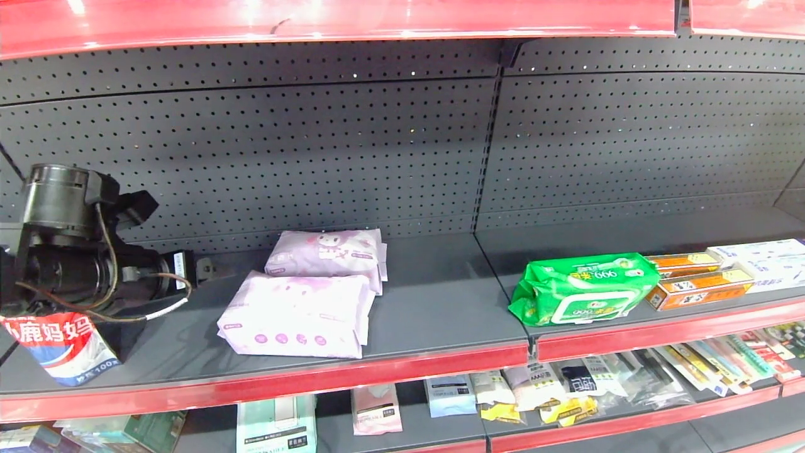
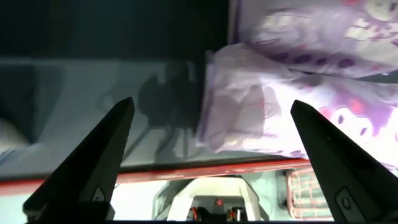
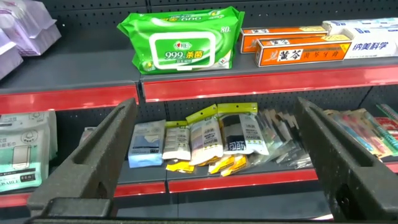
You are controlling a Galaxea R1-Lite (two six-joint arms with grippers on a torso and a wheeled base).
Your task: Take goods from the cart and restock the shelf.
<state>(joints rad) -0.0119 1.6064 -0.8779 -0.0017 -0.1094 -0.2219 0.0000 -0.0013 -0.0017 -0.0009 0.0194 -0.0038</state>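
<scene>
Shelf (image 1: 440, 302): two pink packs are laid flat on it. The front pink pack (image 1: 295, 314) is near the red front edge, and the rear pink pack (image 1: 327, 251) is just behind it.

The left gripper (image 2: 212, 104) is held over the shelf board just left of the front pink pack. Its fingers (image 2: 99, 162) are spread apart with nothing between them.

A red-and-white packet (image 1: 60, 346) is seen farther left of the front pink pack, below the left arm (image 1: 69, 251).

A green pack (image 1: 585, 286) lies well right of the front pink pack, with orange boxes (image 1: 698, 286) beyond it.

The right gripper (image 3: 216, 104) is held before the shelf, right of the front pink pack, with its fingers spread and empty.
</scene>
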